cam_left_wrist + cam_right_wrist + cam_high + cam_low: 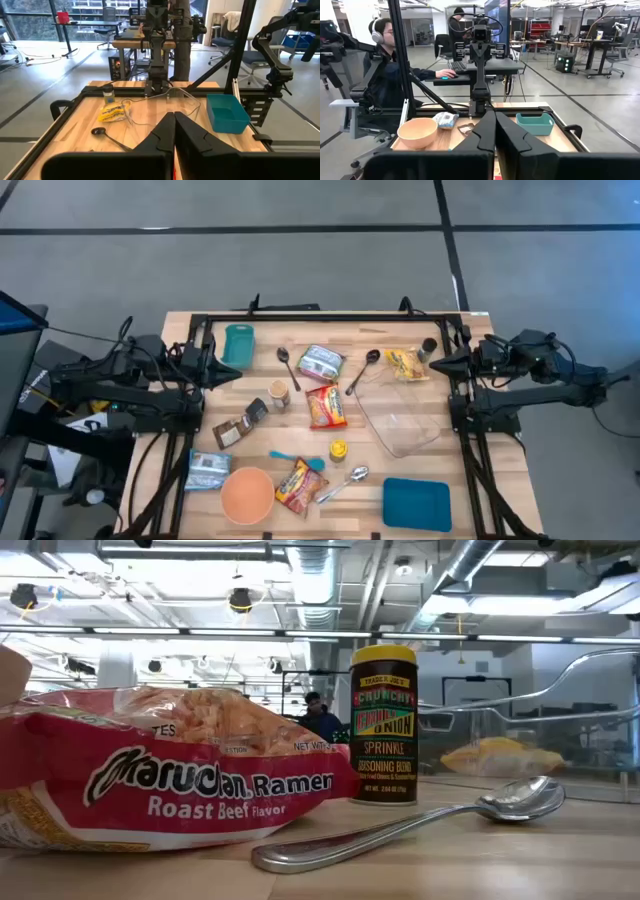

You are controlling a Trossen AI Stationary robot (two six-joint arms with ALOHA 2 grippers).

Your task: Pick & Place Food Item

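Note:
Several food packets lie flat on the wooden table point(470, 480): a red ramen packet point(327, 407), a second ramen packet point(300, 483) near the front, a green-white packet point(320, 362), a yellow packet point(405, 364) and a silver-blue packet point(208, 470). The low view shows the near ramen packet point(160, 770) close up. My left gripper point(235, 370) hangs shut over the table's left edge, touching nothing. My right gripper point(432, 363) hangs shut over the right edge, beside the yellow packet. The wrist views show the left gripper point(174, 116) and the right gripper point(495, 114) with fingertips together.
A clear container point(400, 420) sits right of centre and a blue tray point(416, 504) at the near right. An orange bowl point(247, 494) stands at the near left, a teal bin point(238, 345) at the far left. A yellow-lidded seasoning jar point(383, 725) and spoons point(420, 825) lie between. A person point(385, 65) sits beyond the table.

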